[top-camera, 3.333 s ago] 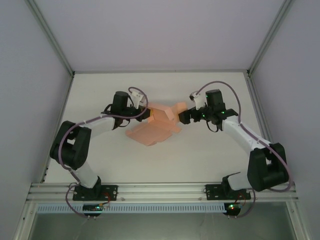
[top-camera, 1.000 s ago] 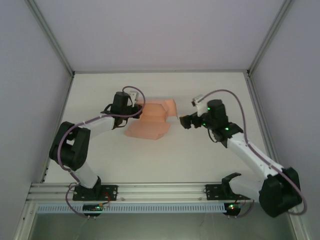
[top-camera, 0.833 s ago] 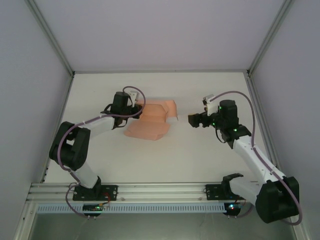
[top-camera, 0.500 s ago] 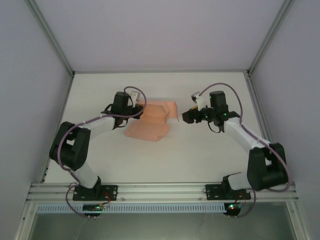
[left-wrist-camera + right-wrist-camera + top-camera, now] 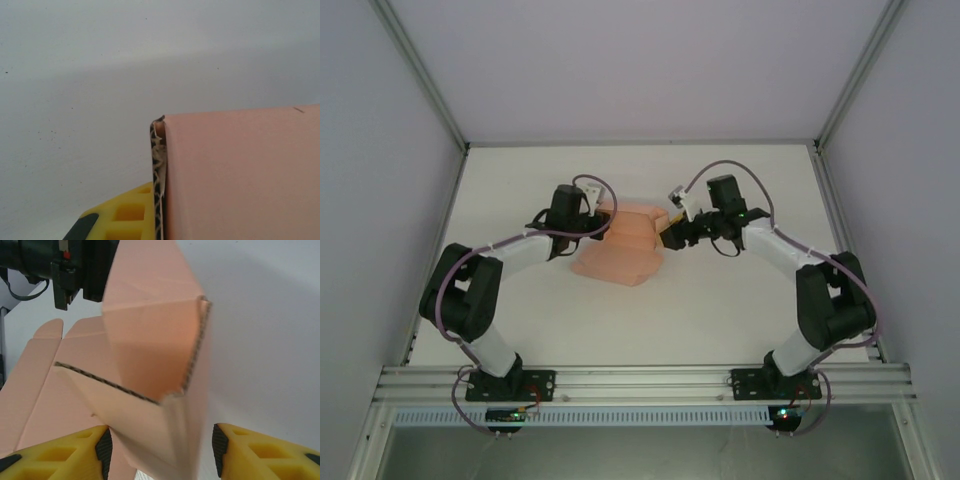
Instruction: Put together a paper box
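1. Seen from above, a pale worktop [image 5: 720,310] sits inside a cell with grey walls [image 5: 380,150] and metal corner posts [image 5: 420,75]. A metal rail [image 5: 640,380] runs along the 6 o'clock edge and carries both arm bases.
2. The paper box [image 5: 625,250], made of salmon-pink card, lies near the middle of the worktop. It is partly folded, with flat panels toward 7 o'clock and raised flaps toward 1 o'clock.
3. The left end effector [image 5: 603,222] meets the box at its 11 o'clock side. It is clamped on the card. In the left wrist view one yellow finger [image 5: 125,217] presses against the card's ragged edge. A broad pink panel covers the 4 o'clock part of that view and hides the other finger.
4. The right end effector [image 5: 670,238] reaches the box from 3 o'clock. In the right wrist view its two yellow fingers [image 5: 70,452] stand apart, with an upright folded flap between them. The finger at 7 o'clock is at the card, while a gap shows beside the finger at 5 o'clock, so the flap is not pinched.
5. That flap blocks much of the right wrist view. The black body of the left arm [image 5: 75,262] shows at 11 o'clock beyond it.
6. A purplish cable [image 5: 745,180] loops over each wrist.
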Controlling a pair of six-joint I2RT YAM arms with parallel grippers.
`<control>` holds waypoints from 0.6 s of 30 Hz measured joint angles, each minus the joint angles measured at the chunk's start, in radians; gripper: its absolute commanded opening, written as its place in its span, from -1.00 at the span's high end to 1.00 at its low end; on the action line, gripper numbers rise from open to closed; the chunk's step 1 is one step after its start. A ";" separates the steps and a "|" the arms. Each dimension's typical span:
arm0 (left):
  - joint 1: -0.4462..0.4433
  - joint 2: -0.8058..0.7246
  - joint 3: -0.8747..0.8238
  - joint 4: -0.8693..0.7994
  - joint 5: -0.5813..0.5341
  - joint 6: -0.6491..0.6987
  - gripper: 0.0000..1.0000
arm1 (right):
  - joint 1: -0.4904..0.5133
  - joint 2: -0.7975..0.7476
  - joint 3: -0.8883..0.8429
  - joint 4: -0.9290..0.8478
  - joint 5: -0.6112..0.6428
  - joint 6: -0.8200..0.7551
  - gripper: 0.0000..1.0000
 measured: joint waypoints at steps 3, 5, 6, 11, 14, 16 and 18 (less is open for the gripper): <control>-0.015 0.000 0.002 -0.005 -0.038 0.000 1.00 | 0.040 0.020 0.013 0.021 0.058 0.040 0.07; -0.024 0.000 0.005 -0.013 -0.078 -0.004 1.00 | 0.064 0.035 0.022 0.037 0.117 0.084 0.11; -0.026 0.000 0.007 -0.018 -0.095 -0.005 1.00 | 0.074 0.042 0.026 0.041 0.145 0.105 0.13; -0.027 0.000 0.014 -0.032 -0.161 -0.027 1.00 | 0.145 0.060 0.041 0.082 0.340 0.211 0.20; -0.039 0.000 0.014 -0.033 -0.196 -0.039 1.00 | 0.209 0.082 0.072 0.086 0.542 0.274 0.24; -0.050 0.000 0.014 -0.032 -0.229 -0.049 1.00 | 0.247 0.109 0.098 0.084 0.686 0.314 0.46; -0.062 0.000 0.014 -0.033 -0.259 -0.056 1.00 | 0.272 0.146 0.126 0.077 0.829 0.358 0.74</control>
